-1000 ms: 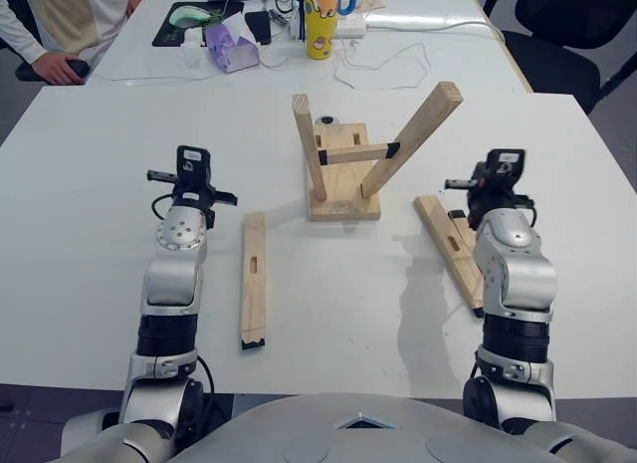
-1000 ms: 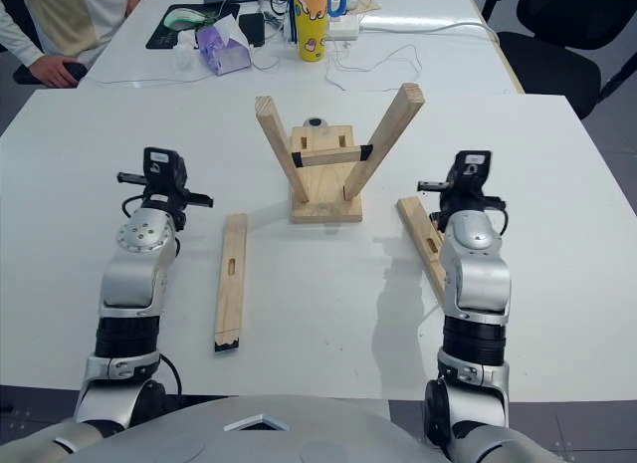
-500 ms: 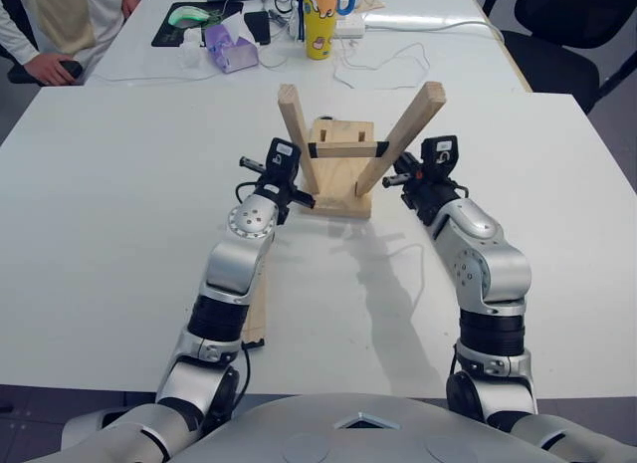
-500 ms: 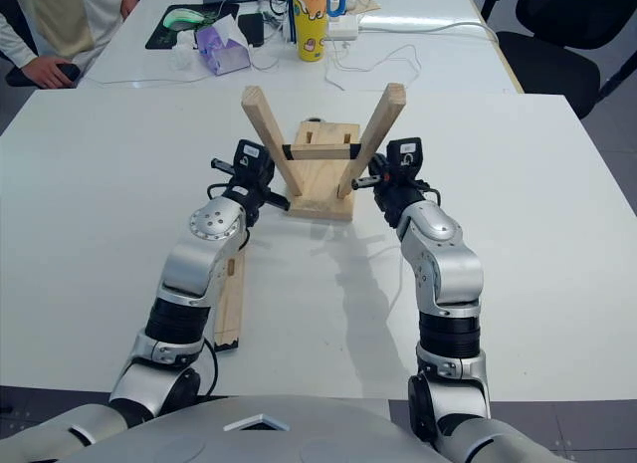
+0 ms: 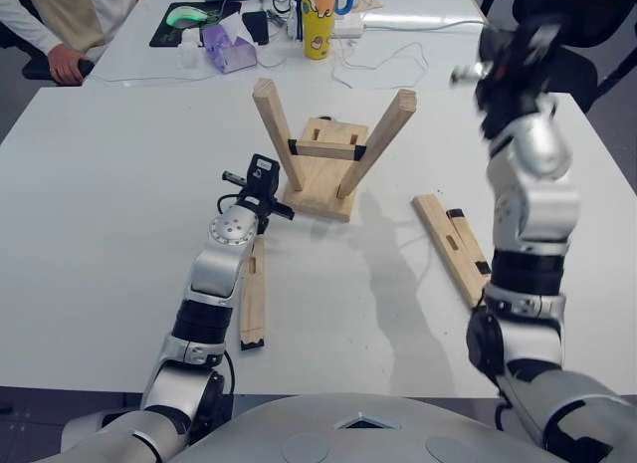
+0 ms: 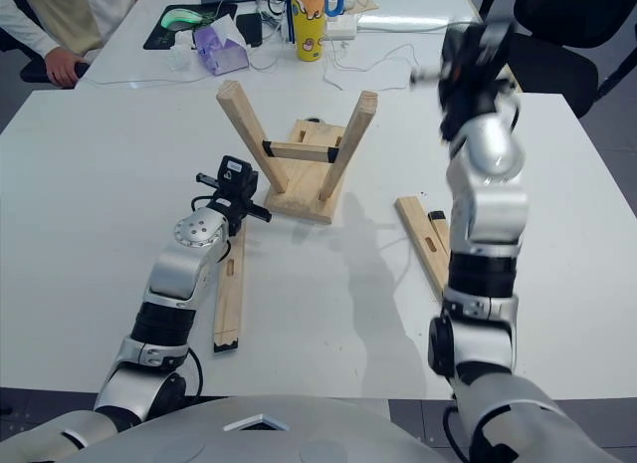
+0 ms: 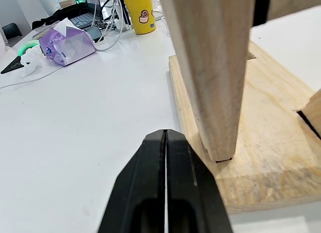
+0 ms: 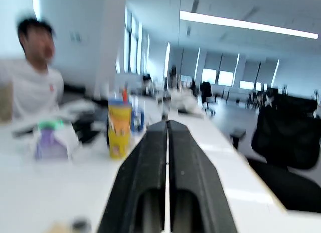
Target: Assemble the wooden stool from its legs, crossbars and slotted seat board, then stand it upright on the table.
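Nearest on the bench (image 5: pixel 119 184), one loose leg (image 5: pixel 253 294) is lying flat beside the left arm, slot facing up. On the right side, a second loose leg (image 5: pixel 448 246) is also lying flat. A shorter piece (image 5: pixel 471 242) with dark ends, judged to be a loose crossbar, is lying just beside it.

Farther in, the left pincer (image 7: pixel 165 140) is being held low over the bench, fingers pressed together with nothing between them. Its tip is being held just beside the near edge of the slotted seat board (image 5: pixel 323 187), at the foot of the left fitted leg (image 5: pixel 280 134).

The slotted seat board is lying flat, underside up, near the middle of the bench. Two legs are being carried in it — the left fitted leg and the right fitted leg (image 5: pixel 378 144) — splayed apart and joined by one crossbar (image 5: pixel 326 150). Open slots are showing at the far end of the board.

Farthest and highest, the right pincer (image 8: pixel 167 124) is swinging fast well above the bench, fingers pressed together, empty, pointing out into the room.

Progress is being judged at roughly half. Two legs and one crossbar are fitted; two legs and the loose piece are not yet fitted. The stool is not yet standing upright — that step is judged to come last.
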Controlling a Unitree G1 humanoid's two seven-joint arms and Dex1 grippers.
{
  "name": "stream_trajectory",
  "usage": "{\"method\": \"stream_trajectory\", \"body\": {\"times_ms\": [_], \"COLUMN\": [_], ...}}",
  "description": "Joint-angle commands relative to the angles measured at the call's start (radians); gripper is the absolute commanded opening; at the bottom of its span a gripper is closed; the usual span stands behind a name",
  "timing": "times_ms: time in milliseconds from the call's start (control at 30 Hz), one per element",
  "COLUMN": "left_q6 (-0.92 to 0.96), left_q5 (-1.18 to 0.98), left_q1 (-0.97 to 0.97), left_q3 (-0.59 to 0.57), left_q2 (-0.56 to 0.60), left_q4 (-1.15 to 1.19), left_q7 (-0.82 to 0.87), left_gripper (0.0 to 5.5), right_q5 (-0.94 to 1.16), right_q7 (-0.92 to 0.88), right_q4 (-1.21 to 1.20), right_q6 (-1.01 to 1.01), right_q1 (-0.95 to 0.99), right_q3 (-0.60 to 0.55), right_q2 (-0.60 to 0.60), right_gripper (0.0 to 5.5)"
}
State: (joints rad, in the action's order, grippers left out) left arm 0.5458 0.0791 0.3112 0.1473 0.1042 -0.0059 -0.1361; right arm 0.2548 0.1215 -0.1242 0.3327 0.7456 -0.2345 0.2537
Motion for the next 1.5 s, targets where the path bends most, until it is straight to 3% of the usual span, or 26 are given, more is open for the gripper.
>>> {"method": "stream_trajectory", "body": {"times_ms": [33, 133, 267, 300, 400, 733, 1000, 1100, 1367, 1500], "left_q6": [-0.007, -0.008, -0.013, -0.016, -0.021, -0.032, -0.032, -0.041, -0.056, -0.060], "left_q5": [0.004, 0.003, 0.003, 0.003, 0.000, 0.001, -0.001, 0.000, -0.001, 0.000], "left_q1": [0.020, 0.022, 0.037, 0.041, 0.045, 0.044, 0.019, 0.024, 0.030, 0.026], "left_q3": [-0.005, -0.009, -0.018, -0.018, -0.015, -0.016, -0.052, -0.063, -0.070, -0.073], "left_q2": [-0.005, -0.005, -0.005, -0.004, -0.003, -0.004, 0.000, -0.001, -0.011, -0.013], "left_q4": [0.012, 0.008, 0.012, 0.017, 0.014, 0.011, -0.016, -0.011, -0.007, -0.006], "left_q7": [0.007, 0.008, 0.011, 0.009, 0.001, 0.003, 0.033, 0.039, 0.055, 0.057], "left_gripper": [0.00, 0.00, 0.00, 0.00, 0.00, 0.00, 0.00, 0.00, 0.00, 0.00], "right_q5": [0.168, 0.236, 0.209, 0.187, 0.186, 0.292, 0.272, 0.253, 0.083, 0.091], "right_q7": [0.009, 0.085, 0.281, 0.297, 0.297, 0.179, 0.087, 0.129, 0.310, 0.294], "right_q4": [-0.058, -0.083, -0.095, -0.075, -0.038, 0.001, 0.169, 0.167, 0.151, 0.148], "right_q6": [0.048, 0.206, 0.438, 0.455, 0.420, 0.182, 0.072, 0.080, 0.236, 0.176], "right_q1": [0.142, 0.082, -0.180, -0.214, -0.208, -0.038, 0.102, 0.064, -0.218, -0.202], "right_q3": [-0.056, 0.040, 0.352, 0.383, 0.353, 0.078, -0.041, 0.007, 0.358, 0.325], "right_q2": [-0.026, -0.008, 0.127, 0.145, 0.128, -0.053, -0.043, -0.038, 0.072, 0.048], "right_gripper": [0.02, 0.02, 0.02, 0.02, 0.02, 0.02, 0.02, 0.02, 0.02, 0.02]}}
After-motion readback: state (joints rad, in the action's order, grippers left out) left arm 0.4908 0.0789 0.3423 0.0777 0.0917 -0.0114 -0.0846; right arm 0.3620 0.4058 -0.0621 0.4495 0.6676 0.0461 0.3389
